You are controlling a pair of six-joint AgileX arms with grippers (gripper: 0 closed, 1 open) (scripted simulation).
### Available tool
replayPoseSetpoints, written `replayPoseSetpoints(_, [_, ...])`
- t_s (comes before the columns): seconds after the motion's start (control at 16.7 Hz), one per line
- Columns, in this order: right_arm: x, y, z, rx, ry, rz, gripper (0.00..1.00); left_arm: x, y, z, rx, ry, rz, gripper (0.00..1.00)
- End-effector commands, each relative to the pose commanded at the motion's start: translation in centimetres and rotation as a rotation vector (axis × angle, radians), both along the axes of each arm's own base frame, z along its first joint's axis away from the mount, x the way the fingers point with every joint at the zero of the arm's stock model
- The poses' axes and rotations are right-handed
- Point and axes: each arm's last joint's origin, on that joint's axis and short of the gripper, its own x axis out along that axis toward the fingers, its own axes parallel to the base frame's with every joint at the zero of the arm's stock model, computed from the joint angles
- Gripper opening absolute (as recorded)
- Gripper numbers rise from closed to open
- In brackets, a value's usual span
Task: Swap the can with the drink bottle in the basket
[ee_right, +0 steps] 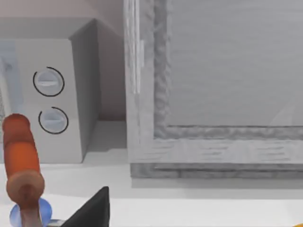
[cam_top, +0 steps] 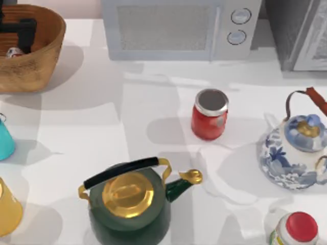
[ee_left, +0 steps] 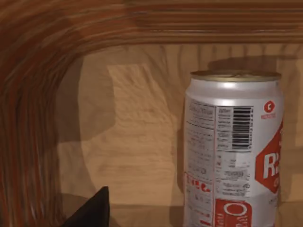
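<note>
The basket point(cam_top: 38, 66) stands at the table's far left corner. My left gripper point(cam_top: 21, 40) hangs inside it, just beside the can point(cam_top: 14, 51). In the left wrist view the can point(ee_left: 232, 151) stands upright on the basket's floor, white with a red-and-white label and a pale yellow top, close ahead of the gripper and apart from it. The basket's ribbed wall point(ee_left: 33, 104) curves round behind it. The teal drink bottle stands on the table at the left edge, in front of the basket, partly cut off. A black part of my right gripper point(ee_right: 90, 213) is parked near the grey box at the far right.
A microwave point(cam_top: 179, 28) and a grey box point(cam_top: 299, 33) line the back. A red jar point(cam_top: 209, 115) stands mid-table. A green kettle point(cam_top: 130, 201) is at the front, a blue-and-white teapot point(cam_top: 296, 148) at the right, a red-capped bottle point(cam_top: 299, 228) at the front right and a yellow cylinder point(cam_top: 7, 206) at the front left.
</note>
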Motion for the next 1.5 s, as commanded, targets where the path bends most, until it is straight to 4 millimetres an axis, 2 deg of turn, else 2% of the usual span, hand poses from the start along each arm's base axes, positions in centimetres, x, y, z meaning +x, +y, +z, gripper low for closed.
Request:
replayPoseSetpoints(0.18, [0.0,0.0,0.0,0.000,0.000,0.000,1.00,0.3,0.1,-1.0,0.000,-0.002,0.004,1.00])
replayPoseSetpoints(0.54, [0.0,0.0,0.0,0.000,0.000,0.000,1.00,1.2,0.0,-5.6,-0.001,-0.003,0.005,1.00])
replayPoseSetpoints(0.78, [0.0,0.0,0.0,0.000,0.000,0.000,1.00,1.2,0.0,-5.7,-0.001,-0.002,0.005,1.00])
replayPoseSetpoints(1.5, [0.0,0.0,0.0,0.000,0.000,0.000,1.00,1.2,0.0,-5.7,-0.001,-0.002,0.005,0.10])
